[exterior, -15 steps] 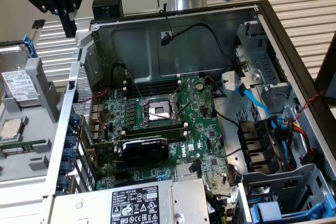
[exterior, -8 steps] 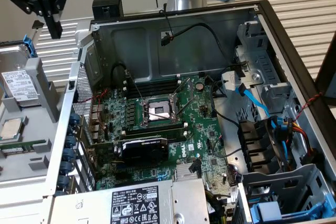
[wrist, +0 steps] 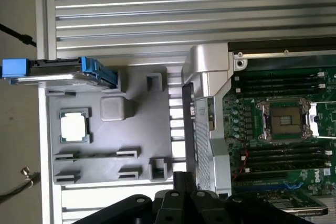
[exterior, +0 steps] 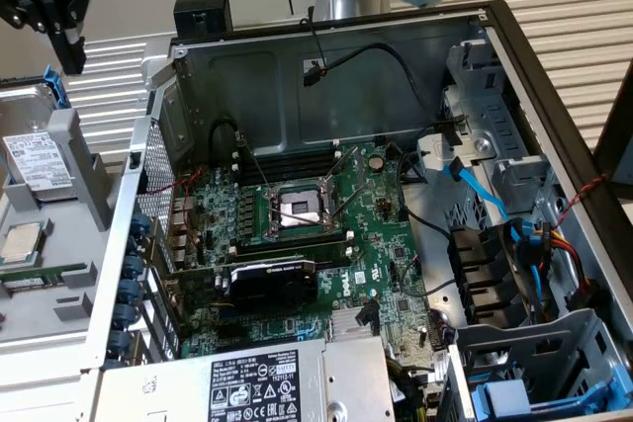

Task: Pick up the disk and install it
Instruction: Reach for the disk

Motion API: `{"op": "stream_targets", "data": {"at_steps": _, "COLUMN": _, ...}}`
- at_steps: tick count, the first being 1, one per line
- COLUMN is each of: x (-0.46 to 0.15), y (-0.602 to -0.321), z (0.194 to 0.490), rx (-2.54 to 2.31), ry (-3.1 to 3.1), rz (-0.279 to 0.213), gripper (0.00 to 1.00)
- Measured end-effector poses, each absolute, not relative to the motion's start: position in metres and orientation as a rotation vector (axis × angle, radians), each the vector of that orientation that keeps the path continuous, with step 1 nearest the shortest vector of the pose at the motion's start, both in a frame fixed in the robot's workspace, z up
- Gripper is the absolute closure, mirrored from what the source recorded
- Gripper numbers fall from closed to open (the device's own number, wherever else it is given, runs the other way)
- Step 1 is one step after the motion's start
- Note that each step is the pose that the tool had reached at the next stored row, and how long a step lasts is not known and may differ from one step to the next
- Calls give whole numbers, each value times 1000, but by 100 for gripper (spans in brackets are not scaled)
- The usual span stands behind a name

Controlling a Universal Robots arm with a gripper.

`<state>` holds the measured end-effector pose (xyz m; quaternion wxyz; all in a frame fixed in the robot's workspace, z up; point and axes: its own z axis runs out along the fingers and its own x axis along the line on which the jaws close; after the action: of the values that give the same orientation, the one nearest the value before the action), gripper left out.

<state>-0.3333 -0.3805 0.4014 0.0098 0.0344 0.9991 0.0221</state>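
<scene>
Above the grey plastic tray [exterior: 87, 180] [wrist: 142, 129], the black gripper [exterior: 69, 51] [wrist: 178, 200] is hanging empty, fingers pressed together, apart from the upright rectangular silver-grey, blue-framed disk [exterior: 35, 157] [wrist: 52, 72].

we identify a ribbed aluminium table [wrist: 131, 19] as the supporting surface. two items rest directly on it: a grey moulded parts tray [wrist: 142, 129] and, just beside it, an open computer chassis [exterior: 297, 86]. the tray holds the disk [wrist: 58, 72] on edge in its end slot, a processor chip [wrist: 73, 127] in a square pocket, and a green memory stick [exterior: 45, 272] in a narrow slot.
</scene>
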Motion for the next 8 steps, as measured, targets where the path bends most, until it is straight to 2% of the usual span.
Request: {"op": "stream_targets", "data": {"at_steps": 8, "x": -348, "y": -355, "z": 401, "rx": 105, "ry": 3120, "rz": 67, "gripper": 89}}
